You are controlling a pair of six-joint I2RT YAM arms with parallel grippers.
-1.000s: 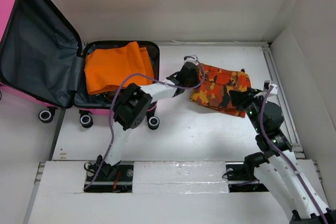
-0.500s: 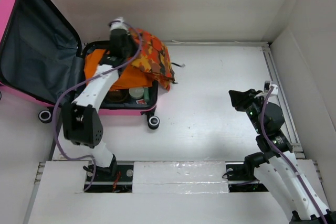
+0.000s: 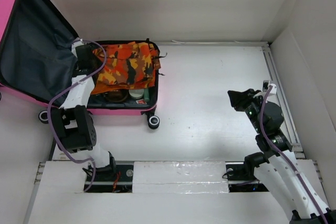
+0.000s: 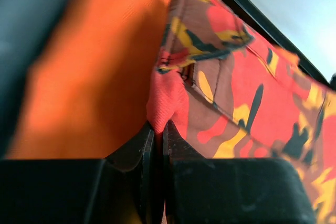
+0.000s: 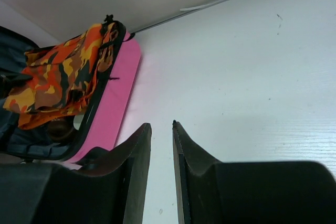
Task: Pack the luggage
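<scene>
Presently the luggage lies open at the far left of the surface, with its pink side facing the arms. The left tool is closed tight on a corner of the camouflage garment, which lies spread in the lower shell over an orange cloth. The right tool hangs above bare surface well to the right of the luggage, its jaws narrowly parted and holding nothing.

One luggage, two garments
</scene>
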